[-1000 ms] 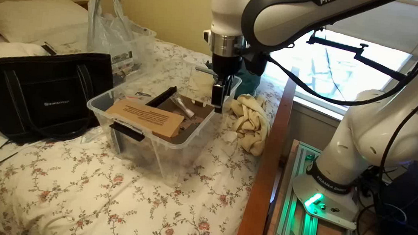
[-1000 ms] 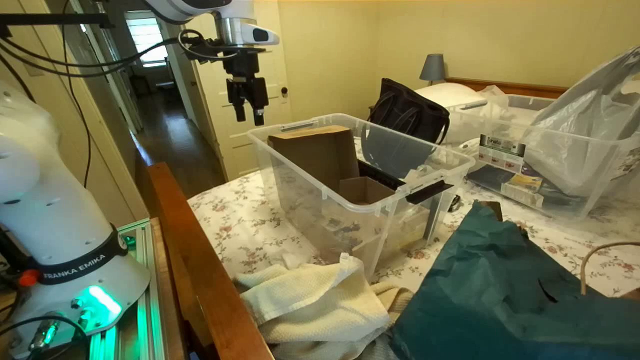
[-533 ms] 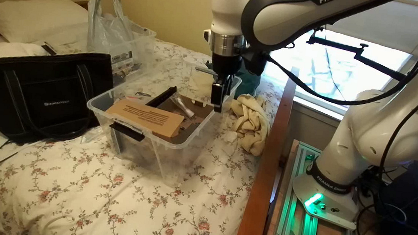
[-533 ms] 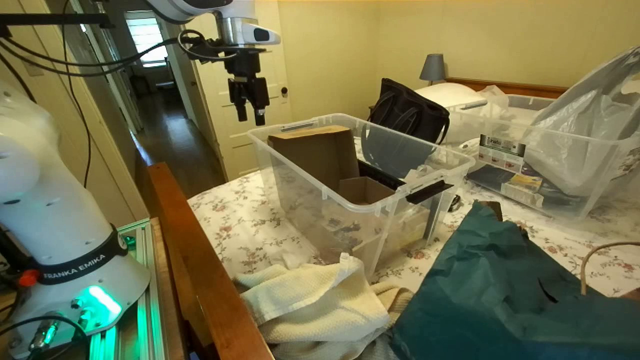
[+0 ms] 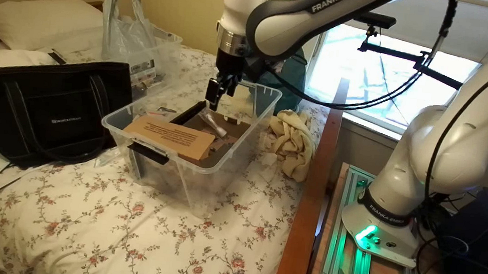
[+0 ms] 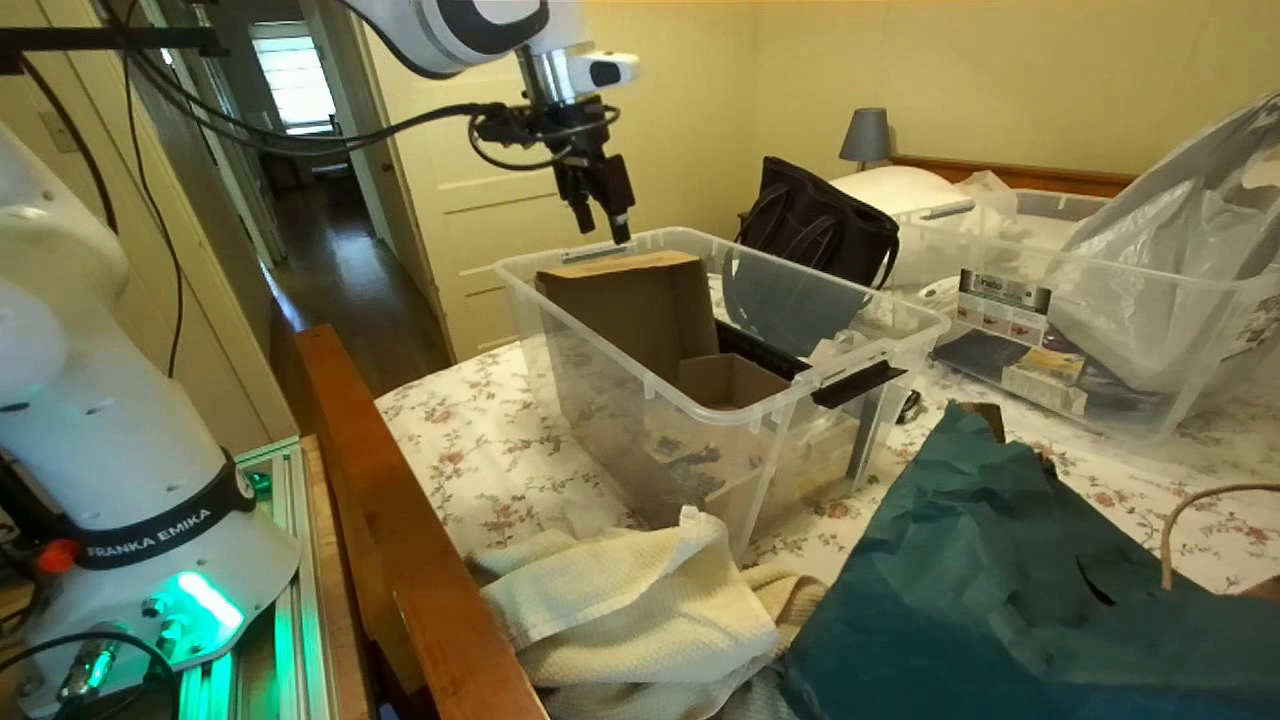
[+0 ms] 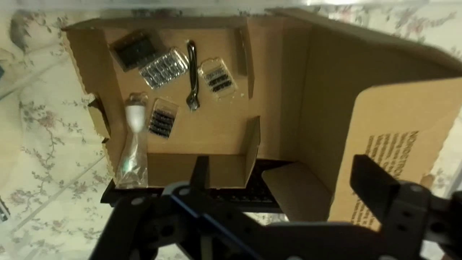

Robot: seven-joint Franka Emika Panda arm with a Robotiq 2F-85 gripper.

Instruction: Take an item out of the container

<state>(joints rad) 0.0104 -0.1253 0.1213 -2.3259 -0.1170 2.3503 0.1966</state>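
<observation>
Black fingers (image 7: 373, 180) spread wide, holding nothing | moved, now tilted, above clear rectangular plastic bin (image 6: 660, 450) | open brown cardboard box (image 6: 640, 300) unmoved

Blk tote (image 5: 50, 109) & wht pillow (image 5: 44, 22)

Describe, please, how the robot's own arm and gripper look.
The arm is white and rounded, with black trim, a silver collar, black cables, and a green light; a black band reads FRANKA EMIKA in white. The gripper is black, with two blocky fingers.
</observation>
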